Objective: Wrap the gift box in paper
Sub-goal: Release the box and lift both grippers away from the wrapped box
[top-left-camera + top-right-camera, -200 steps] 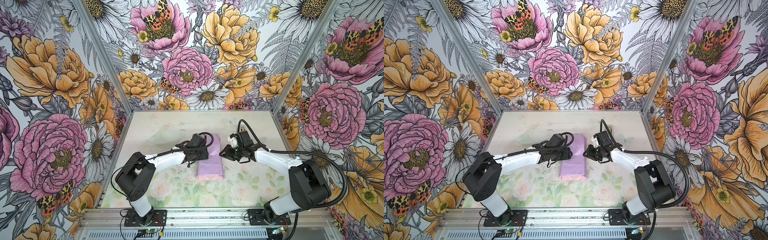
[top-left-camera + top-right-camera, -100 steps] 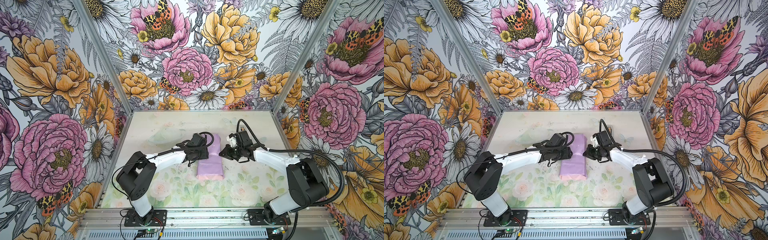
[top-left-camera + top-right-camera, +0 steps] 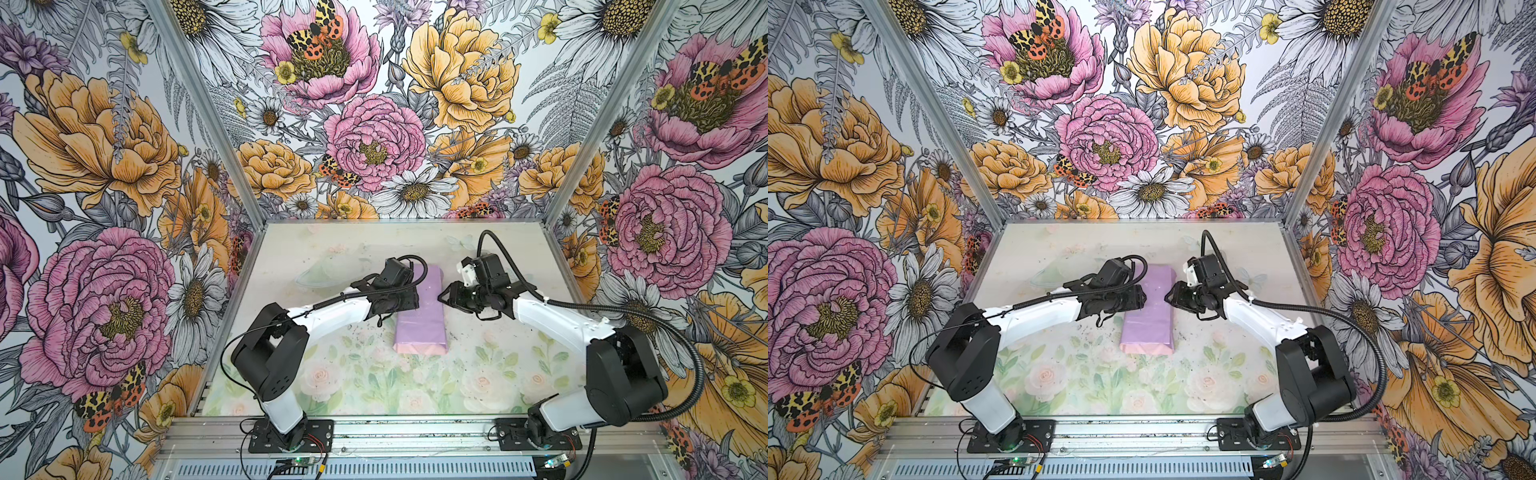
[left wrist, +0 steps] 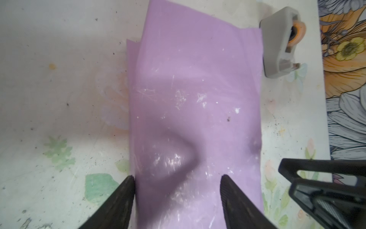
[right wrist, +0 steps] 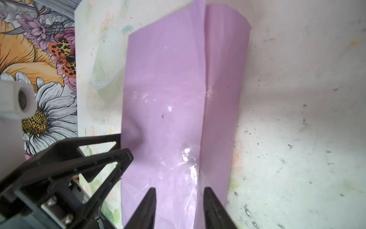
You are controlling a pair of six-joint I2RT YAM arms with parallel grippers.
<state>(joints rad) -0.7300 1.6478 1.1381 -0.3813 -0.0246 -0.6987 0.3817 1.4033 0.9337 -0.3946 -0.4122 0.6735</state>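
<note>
Now the paper (image 3: 420, 316) lies in the middle of the table (image 3: 332, 374), folded lilac side out into a long packet, with a pink strip at its near end; the box does not show, so I cannot tell where it sits; the left gripper (image 4: 176, 178) stands open, one finger at the packet's edge, one over its top; the right gripper (image 5: 179, 190) is open too, jaws astride a lengthwise fold; a grey tape dispenser (image 4: 277, 43) sits just beside the paper.

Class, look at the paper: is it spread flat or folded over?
Folded. The paper forms a narrow lilac strip, one flap overlapping another along a lengthwise seam.
</note>
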